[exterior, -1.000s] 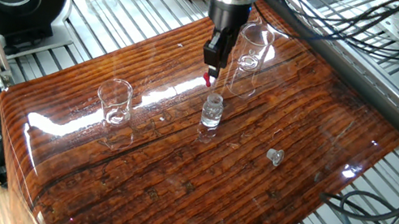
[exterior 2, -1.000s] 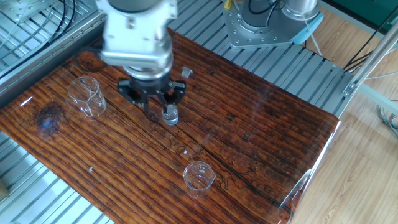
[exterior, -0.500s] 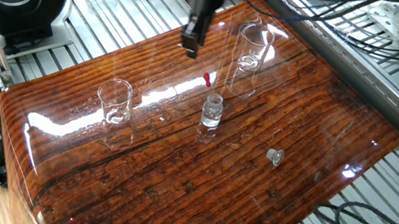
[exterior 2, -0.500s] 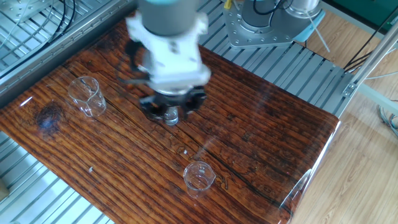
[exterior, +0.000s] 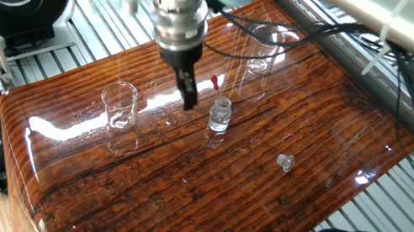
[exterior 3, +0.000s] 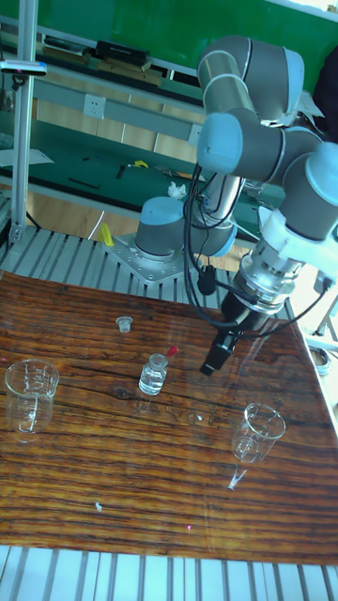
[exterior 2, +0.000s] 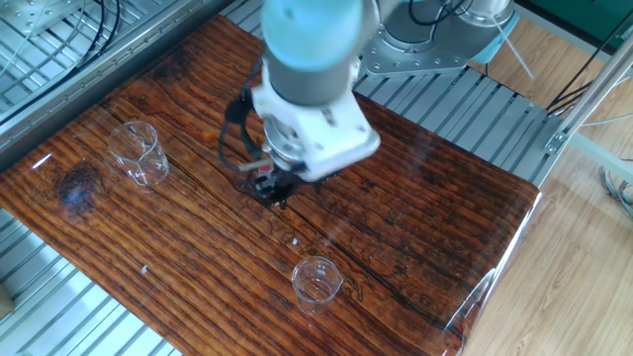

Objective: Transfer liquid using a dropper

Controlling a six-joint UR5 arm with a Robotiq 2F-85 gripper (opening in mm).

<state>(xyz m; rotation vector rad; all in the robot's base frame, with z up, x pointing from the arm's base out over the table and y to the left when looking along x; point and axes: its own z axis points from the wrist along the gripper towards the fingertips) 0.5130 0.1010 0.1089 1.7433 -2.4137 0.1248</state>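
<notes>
Since the earlier pictures, the gripper [exterior: 190, 100] has let go of the dropper [exterior: 215, 82], swung away from above the small vial [exterior: 220, 115] and tilted, and now hangs low over the wooden table [exterior: 261, 194] beside the vial.

Nearest in one fixed view, a small clear cap [exterior: 285, 161] lies on the wood, apart from the vial, toward the camera's right. The vial stands upright at the table's middle. The dropper stands in its neck, leaning, its red bulb [exterior 3: 173, 351] topmost and free of the jaws; the gripper's tip is just beside the vial, between it and the small beaker [exterior: 119, 106], touching neither. The jaws look nearly closed and hold nothing, though the angle makes their gap hard to judge. Clear liquid in the vial is plain to make out.

Beyond the vial stands a tall clear cylinder [exterior: 258, 61], upright near the table's far edge.
</notes>
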